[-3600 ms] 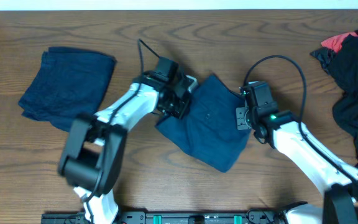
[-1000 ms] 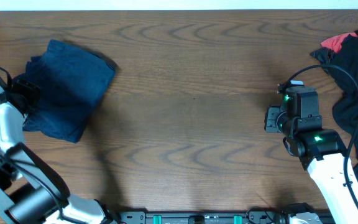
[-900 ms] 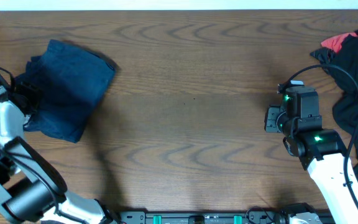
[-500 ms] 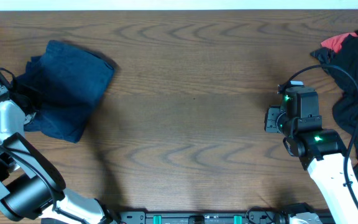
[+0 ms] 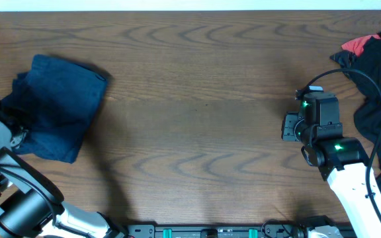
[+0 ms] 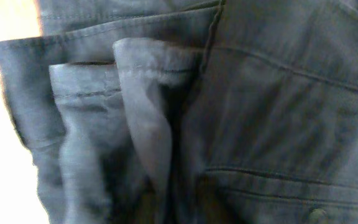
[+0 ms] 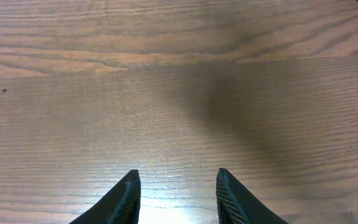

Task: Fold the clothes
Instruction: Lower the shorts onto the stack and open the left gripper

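The clothes are a folded bundle of dark navy denim-like shorts lying at the far left of the wooden table. My left gripper is at the bundle's left edge and is opening. The left wrist view is filled with layered hems and seams of the shorts, and the fingers are hidden in it. My right gripper is open and empty over bare wood at the right, and its two fingertips show apart in the right wrist view.
A loose heap of black and red clothes lies at the table's right edge, behind the right arm. The wooden table stretches between the two arms. The left arm is at the table's left edge.
The shorts bundle has slid left and slightly toward the front together with my left gripper. The right arm has moved up and to the right.
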`<act>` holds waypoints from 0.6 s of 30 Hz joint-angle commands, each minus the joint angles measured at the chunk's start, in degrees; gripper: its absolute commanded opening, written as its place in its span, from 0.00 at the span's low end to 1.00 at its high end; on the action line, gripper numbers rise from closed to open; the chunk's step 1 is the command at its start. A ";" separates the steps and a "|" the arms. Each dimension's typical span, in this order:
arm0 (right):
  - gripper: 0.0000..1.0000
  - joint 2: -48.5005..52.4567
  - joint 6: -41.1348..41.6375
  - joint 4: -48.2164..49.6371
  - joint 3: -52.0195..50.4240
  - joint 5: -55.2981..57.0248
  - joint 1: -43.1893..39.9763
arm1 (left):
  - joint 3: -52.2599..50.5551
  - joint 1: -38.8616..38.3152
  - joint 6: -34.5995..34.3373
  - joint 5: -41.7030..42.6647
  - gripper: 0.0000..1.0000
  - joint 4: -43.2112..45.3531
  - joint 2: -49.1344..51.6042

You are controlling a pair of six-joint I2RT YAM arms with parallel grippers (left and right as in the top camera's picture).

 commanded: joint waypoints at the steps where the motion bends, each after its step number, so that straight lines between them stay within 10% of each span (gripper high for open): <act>1: 0.39 -0.15 -0.61 -0.28 -0.15 -0.26 -0.52 | -0.24 0.42 -1.55 -1.07 0.80 -0.72 0.09; 5: 0.45 -0.13 -0.61 -0.72 -0.15 -0.26 -0.52 | -0.24 0.44 -2.62 -1.05 1.00 -2.01 -0.35; 18: 0.99 -0.13 -0.61 -0.57 -0.15 -1.07 -0.52 | -0.20 -2.21 -2.84 3.65 0.98 -2.16 -17.29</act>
